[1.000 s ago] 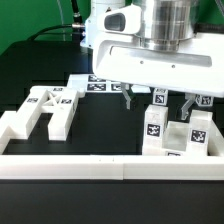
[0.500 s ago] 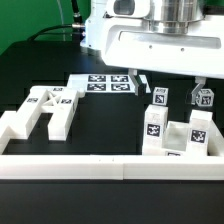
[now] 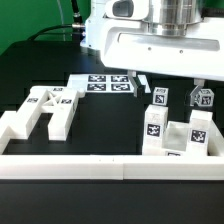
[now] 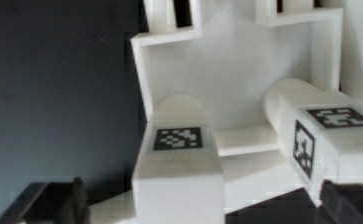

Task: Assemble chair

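Note:
The chair parts are matte white tagged pieces. An H-shaped frame [image 3: 45, 108] lies at the exterior view's left. Two upright tagged blocks [image 3: 154, 126] [image 3: 197, 131] stand at the right on a low white piece. Two smaller tagged pieces [image 3: 160, 97] [image 3: 205, 97] stand behind them. My gripper [image 3: 168, 88] hangs open above the right-hand group, holding nothing, its fingers [image 3: 141, 82] clear of the parts. In the wrist view the gripper [image 4: 196, 205] straddles the left of two tagged bars [image 4: 181, 140] [image 4: 320, 125] below it, with dark fingertips [image 4: 57, 200] at the frame's edge.
The marker board [image 3: 105, 83] lies flat at the back centre. A long low white border wall [image 3: 100, 166] runs along the front edge. Black table surface lies between the H-shaped frame and the right-hand blocks.
Since one second ago my gripper has risen and shifted toward the exterior view's right, still open. The parts have not moved. Nothing differs over the last half second.

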You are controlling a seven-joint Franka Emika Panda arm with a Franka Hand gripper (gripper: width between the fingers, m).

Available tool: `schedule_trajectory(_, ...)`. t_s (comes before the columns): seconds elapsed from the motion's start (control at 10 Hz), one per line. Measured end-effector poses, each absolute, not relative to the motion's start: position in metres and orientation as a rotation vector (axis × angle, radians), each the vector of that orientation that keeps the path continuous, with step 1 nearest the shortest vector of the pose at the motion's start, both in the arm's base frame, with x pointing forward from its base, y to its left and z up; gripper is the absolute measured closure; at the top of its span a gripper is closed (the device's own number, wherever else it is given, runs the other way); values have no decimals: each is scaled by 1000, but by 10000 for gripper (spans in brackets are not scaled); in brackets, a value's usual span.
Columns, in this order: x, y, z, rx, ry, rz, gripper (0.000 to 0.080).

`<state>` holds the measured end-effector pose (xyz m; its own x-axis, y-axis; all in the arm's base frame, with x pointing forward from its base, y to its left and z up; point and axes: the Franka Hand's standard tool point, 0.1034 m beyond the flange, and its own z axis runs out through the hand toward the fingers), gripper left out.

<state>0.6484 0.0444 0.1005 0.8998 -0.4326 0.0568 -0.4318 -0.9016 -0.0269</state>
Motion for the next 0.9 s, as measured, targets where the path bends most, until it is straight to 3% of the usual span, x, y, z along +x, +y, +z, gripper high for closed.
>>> schedule_trajectory(0.3,648,45,100,-3048,693,-104,151)
schedule_trajectory(0.9,627,40,68,-3064,683,-150,151)
